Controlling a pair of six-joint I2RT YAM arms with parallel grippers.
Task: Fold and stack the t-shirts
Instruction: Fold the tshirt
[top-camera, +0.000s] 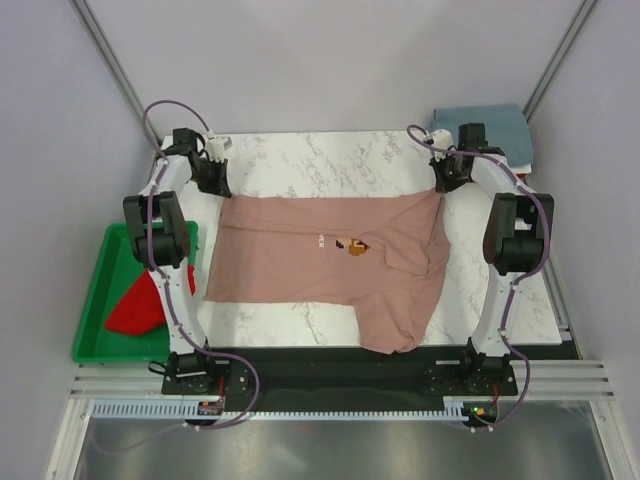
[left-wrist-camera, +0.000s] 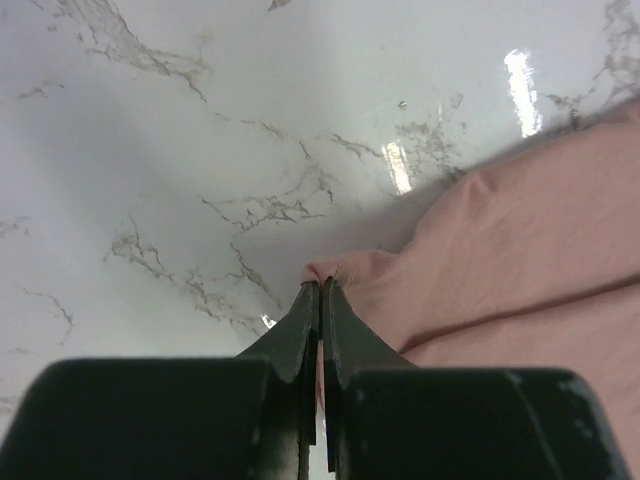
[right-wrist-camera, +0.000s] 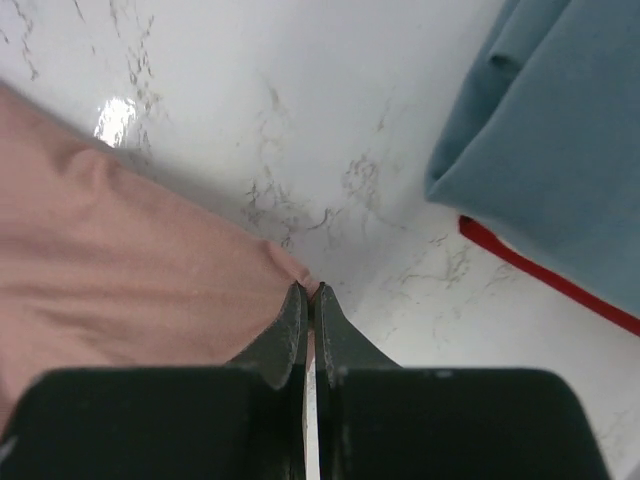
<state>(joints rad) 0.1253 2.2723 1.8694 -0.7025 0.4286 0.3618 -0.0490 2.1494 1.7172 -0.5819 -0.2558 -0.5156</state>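
Observation:
A dusty-pink t-shirt (top-camera: 320, 262) with a small pixel print lies spread on the marble table, one part hanging toward the near edge. My left gripper (top-camera: 213, 185) is at its far left corner, shut on a pinch of the pink cloth (left-wrist-camera: 345, 268). At the far right corner my right gripper (top-camera: 447, 180) is shut on the pink cloth (right-wrist-camera: 290, 268) too. A grey-blue t-shirt (top-camera: 492, 130) lies folded at the back right; in the right wrist view this grey-blue t-shirt (right-wrist-camera: 560, 140) rests on a red edge (right-wrist-camera: 540, 270). A bright red t-shirt (top-camera: 138, 308) lies in the tray.
A green plastic tray (top-camera: 92, 320) sits on the table's left side. Bare marble table (top-camera: 330, 160) runs along the far edge between the grippers. Grey walls and slanted frame posts close in the back and sides.

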